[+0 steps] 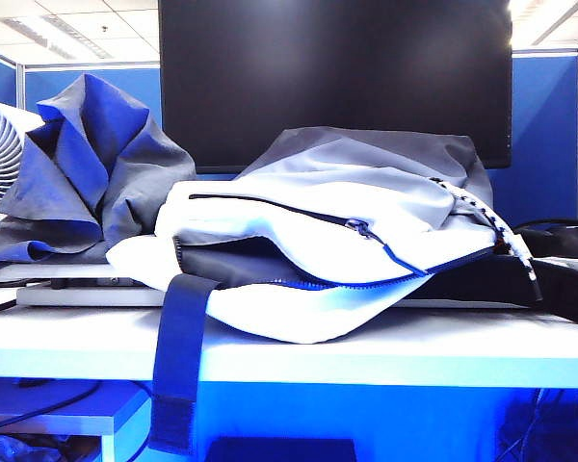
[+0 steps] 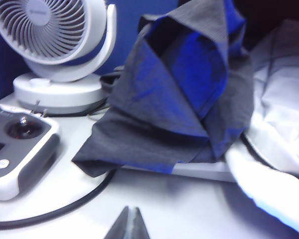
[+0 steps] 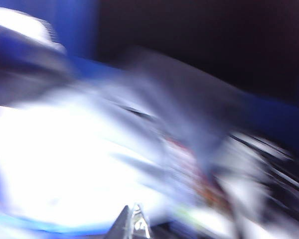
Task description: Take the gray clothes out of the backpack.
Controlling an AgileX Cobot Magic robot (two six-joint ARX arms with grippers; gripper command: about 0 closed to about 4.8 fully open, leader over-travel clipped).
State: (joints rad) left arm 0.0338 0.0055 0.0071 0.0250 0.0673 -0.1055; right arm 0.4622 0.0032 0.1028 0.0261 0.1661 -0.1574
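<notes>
Exterior view: gray clothes [image 1: 87, 168] heaped on the counter [image 1: 366, 356] beside the backpack [image 1: 328, 241], fully outside it and touching its left edge. Backpack lying on its side, main zipper open, dark lining showing in the mouth, navy strap [image 1: 181, 361] hanging over the counter's front edge. Neither arm visible here. White fan [image 1: 0, 149] at far left behind the clothes, dark monitor [image 1: 337, 77] behind everything, black bag [image 1: 559, 265] at the right against the backpack.

Left wrist view: left tool [image 2: 128, 223] pinched closed and empty, held level well above the counter, near the clothes' lower hem but apart from it. Clothes [image 2: 179, 89] propped in a peaked fold, resting partly on a flat white slab. Fan [image 2: 55, 45], a gray remote controller [image 2: 17, 144] and a black cable [image 2: 65, 206] close by.

Right wrist view: heavily blurred; right tool [image 3: 134, 224] closed and empty, facing the backpack [image 3: 89, 164].

Risks, as a judgement: task looks essentially done, so any stray sweep could snag the hanging strap or speckled cord and drag the backpack off; a nudge to the peaked fold could topple cloth onto the fan or cable.
</notes>
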